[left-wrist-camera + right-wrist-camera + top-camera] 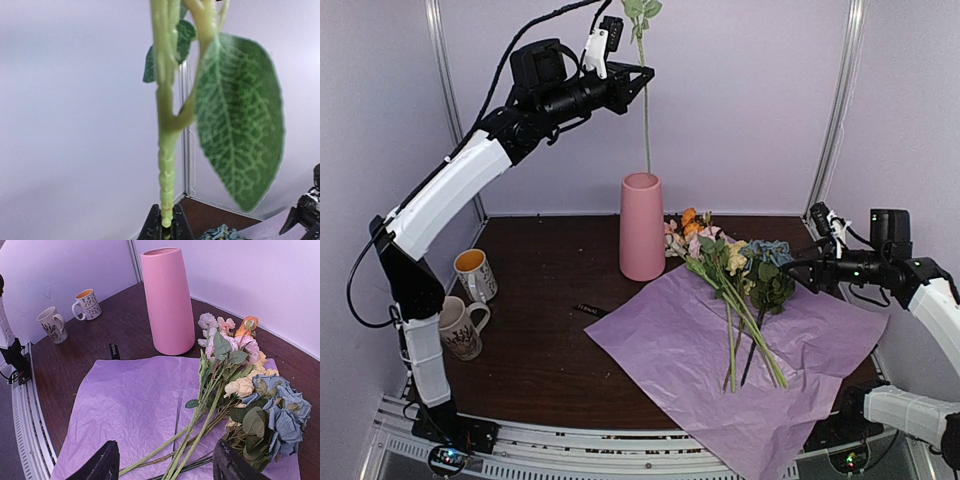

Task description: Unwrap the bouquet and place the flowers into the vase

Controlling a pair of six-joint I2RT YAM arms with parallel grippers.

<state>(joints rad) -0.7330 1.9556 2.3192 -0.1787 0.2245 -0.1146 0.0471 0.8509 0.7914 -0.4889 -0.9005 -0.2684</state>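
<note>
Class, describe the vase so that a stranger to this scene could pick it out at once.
Start at the dark table and find the lilac paper spread on it. Just past the paper's far corner, left of the flower heads, stands the vase. It is tall, plain and pink, unlike the two short patterned mugs.

vase [642, 225] stands mid-table [550, 260], toward the rear. tissue paper [660, 345] lies spread before it and to its right. flowers [735, 275] lie on the paper, blooms beside the vase. two mugs [475, 275] [460, 328] stand far left. ribbon [590, 310] lies between mugs and paper. single stem [645, 120] hangs upright over the vase.
</note>
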